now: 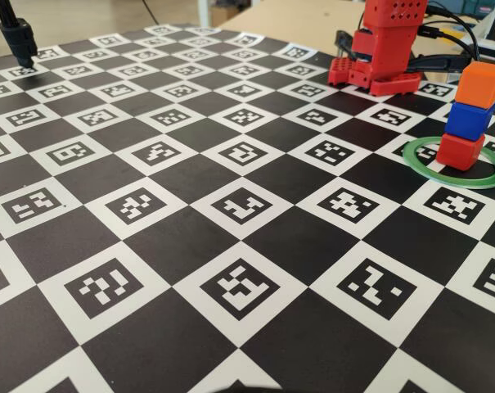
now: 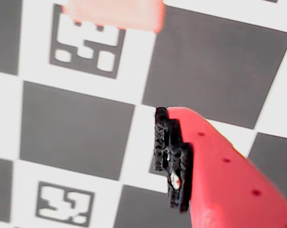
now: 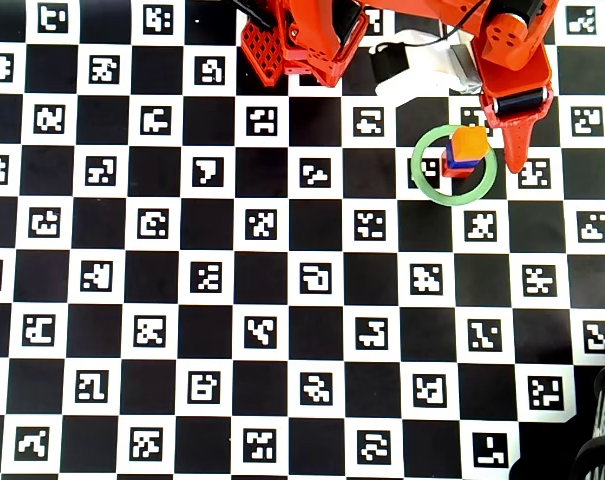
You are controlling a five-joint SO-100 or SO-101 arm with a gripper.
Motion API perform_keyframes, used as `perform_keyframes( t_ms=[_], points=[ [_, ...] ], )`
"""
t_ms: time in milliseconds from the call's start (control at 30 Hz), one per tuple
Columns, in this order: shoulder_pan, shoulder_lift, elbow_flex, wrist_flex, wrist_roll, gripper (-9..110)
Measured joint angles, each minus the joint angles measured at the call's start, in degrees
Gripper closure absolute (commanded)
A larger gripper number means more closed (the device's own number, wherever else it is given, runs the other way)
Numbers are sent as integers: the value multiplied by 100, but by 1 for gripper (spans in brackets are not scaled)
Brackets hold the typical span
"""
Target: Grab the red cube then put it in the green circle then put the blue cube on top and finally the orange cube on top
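On the checkered board (image 1: 231, 246), three cubes stand stacked inside the green circle (image 3: 427, 187) (pincer (image 3: 510, 150) state unclear).

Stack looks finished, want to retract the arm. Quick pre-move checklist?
1. Red cube inside the green circle: ok.
2. Blue cube on red: ok.
3. Orange cube on top, slightly offset, leaning: ok.
4. Gripper clear of the stack in the overhead view: ok, but close beside it.
5. Gripper empty: ok in the wrist view.
6. Jaws open or shut: cannot tell.
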Motion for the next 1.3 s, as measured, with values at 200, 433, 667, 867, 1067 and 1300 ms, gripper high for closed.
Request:
perform_keyframes(
  t_ms=[200,433,667,867,1067,1300],
  points=[
    [914,483,-9,9,-492,70],
    [2127,1046,475,-281,-1310,75],
    [3349,1608,1397,-976,-2399,87],
    [3955,2127,2294,-1591,-3630,99],
    [4588,2188,2883,-2092,-4729,107],
    [5282,2496,3894,-3129,-5897,107]
  ],
)
